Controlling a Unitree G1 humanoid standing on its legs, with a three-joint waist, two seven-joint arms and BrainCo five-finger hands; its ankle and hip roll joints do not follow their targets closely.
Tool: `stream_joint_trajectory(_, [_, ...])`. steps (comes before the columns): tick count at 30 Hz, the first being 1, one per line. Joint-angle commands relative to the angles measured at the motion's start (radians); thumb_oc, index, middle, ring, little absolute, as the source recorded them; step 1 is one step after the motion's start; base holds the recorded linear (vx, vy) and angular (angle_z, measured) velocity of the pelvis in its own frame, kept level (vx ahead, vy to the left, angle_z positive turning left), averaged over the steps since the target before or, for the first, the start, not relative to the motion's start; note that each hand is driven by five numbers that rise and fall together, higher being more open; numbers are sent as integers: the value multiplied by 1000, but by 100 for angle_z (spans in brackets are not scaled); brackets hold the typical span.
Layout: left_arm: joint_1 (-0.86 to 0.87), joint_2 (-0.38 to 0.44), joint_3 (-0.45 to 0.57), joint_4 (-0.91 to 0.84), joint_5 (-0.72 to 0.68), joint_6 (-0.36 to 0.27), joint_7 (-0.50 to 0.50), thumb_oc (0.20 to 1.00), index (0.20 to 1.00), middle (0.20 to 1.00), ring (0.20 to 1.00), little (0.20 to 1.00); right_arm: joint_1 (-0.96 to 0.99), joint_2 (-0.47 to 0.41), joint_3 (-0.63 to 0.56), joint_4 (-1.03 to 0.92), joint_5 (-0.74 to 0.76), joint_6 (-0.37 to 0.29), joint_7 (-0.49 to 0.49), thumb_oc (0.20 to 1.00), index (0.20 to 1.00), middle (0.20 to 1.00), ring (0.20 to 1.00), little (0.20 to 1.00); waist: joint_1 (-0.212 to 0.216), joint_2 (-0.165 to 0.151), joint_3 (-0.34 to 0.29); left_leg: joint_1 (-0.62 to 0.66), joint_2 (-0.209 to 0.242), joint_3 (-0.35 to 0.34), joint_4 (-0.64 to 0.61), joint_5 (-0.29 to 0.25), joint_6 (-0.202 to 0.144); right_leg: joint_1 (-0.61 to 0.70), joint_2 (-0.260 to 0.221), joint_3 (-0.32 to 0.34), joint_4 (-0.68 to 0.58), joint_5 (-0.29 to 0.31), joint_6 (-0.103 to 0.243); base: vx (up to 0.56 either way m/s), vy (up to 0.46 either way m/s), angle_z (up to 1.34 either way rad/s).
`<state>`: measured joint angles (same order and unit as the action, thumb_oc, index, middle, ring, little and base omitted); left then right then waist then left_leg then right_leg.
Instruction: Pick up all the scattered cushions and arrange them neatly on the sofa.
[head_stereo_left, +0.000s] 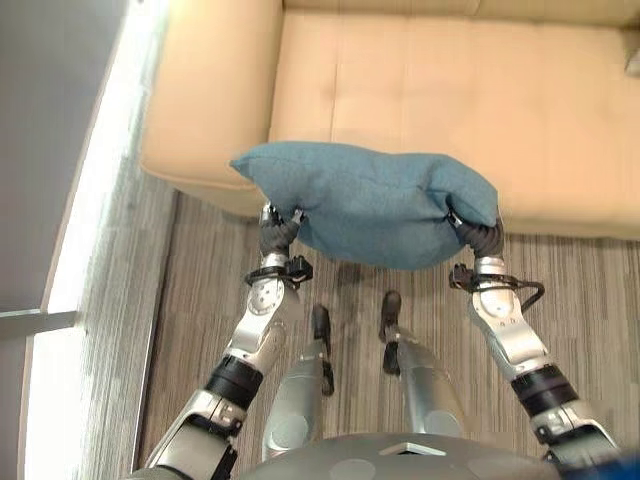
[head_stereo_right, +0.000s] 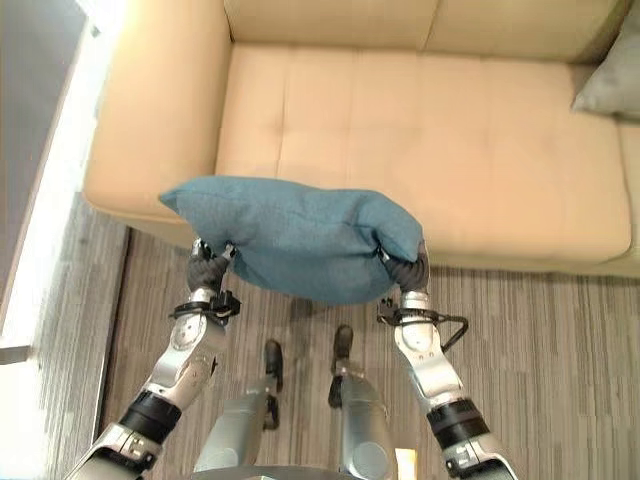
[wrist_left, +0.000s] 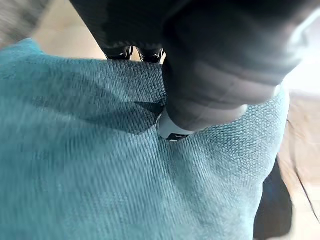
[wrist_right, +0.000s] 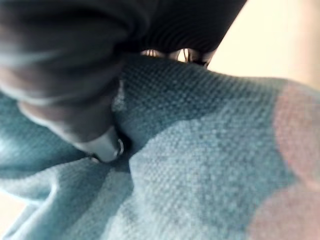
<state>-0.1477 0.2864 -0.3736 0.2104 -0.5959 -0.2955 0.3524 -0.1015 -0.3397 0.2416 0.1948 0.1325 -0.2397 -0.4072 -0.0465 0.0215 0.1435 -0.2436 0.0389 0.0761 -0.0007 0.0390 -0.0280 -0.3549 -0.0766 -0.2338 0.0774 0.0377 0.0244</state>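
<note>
A teal cushion (head_stereo_left: 370, 205) hangs between my two hands, over the front edge of the tan sofa (head_stereo_left: 450, 90) near its left armrest. My left hand (head_stereo_left: 275, 232) grips the cushion's left end and my right hand (head_stereo_left: 485, 238) its right end. In the left wrist view the thumb (wrist_left: 172, 130) digs into the teal cloth (wrist_left: 100, 175), with the dark fingertips past the cushion's edge. In the right wrist view the thumb (wrist_right: 105, 147) likewise presses a dent into the cushion (wrist_right: 200, 165). The cushion sags a little in the middle.
A grey cushion (head_stereo_right: 610, 80) leans at the sofa's far right. The sofa's left armrest (head_stereo_left: 200, 100) stands just left of the held cushion. Striped carpet (head_stereo_left: 600, 290) runs along the sofa's front. A bright strip (head_stereo_left: 90, 250) borders the floor on the left.
</note>
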Motion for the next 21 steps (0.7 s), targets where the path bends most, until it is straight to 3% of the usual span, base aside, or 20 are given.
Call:
stream_joint_trajectory(1, [-141,-37,-55,-50,82,-51,-87,200,200,200,200,200,-120,5,2,-27,-46,-62,45,200,200,200,200,200,-6,-22,-30,-16,3,-34,2,18,-78,106,-38,-13,13,-52,117,125,-112,-8])
stream_joint_trajectory(2, [-102,-34,-51,-48,81,-40,-95,200,200,200,200,200,-77,-3,-16,-37,-46,-55,53,200,200,200,200,200,-6,-21,-53,57,16,-24,-20,15,-82,181,-29,-11,-19,-64,113,132,-115,-10])
stream_joint_trajectory(6, [-50,-22,-41,-50,91,-19,-109,200,200,200,200,200,-18,-10,-38,-65,-47,-49,69,200,200,200,200,200,-6,-26,-87,145,38,-13,-51,17,-94,274,1,-1,-52,-84,102,80,-135,-5])
stream_joint_trajectory(11, [-35,-34,-34,-33,78,-10,-118,200,200,200,200,200,12,-20,-56,-76,-50,-49,69,200,200,200,200,200,-12,-40,-93,124,47,-29,44,-19,-89,323,21,12,-100,-89,82,-7,-83,0])
stream_joint_trajectory(13, [-49,-44,-43,-20,76,-9,-120,200,200,200,200,200,8,-19,-63,-71,-34,-51,75,200,200,200,200,200,-12,-45,-91,91,22,-51,50,-18,-78,330,13,13,-113,-81,87,34,9,10])
stream_joint_trajectory(15, [-72,-47,-49,-19,83,-4,-116,200,200,200,200,200,-8,-20,-70,-70,-20,-48,65,200,200,200,200,200,-7,-55,-85,-6,-2,-19,73,5,-74,324,11,28,-108,-81,88,36,63,27])
stream_joint_trajectory(18, [-62,-41,-42,-39,87,-4,-127,200,200,200,200,200,-29,-14,-68,-72,-14,-42,79,200,200,200,200,200,6,-46,-95,17,-21,-58,67,-20,-52,325,6,53,-78,-98,103,196,175,-31])
stream_joint_trajectory(21, [-50,-16,-27,-67,93,-4,-136,200,200,200,200,200,-58,-4,-67,-78,-6,-43,94,200,200,200,200,200,33,-53,-95,44,-29,-27,86,-58,-28,339,-27,70,-42,-107,118,195,208,-93])
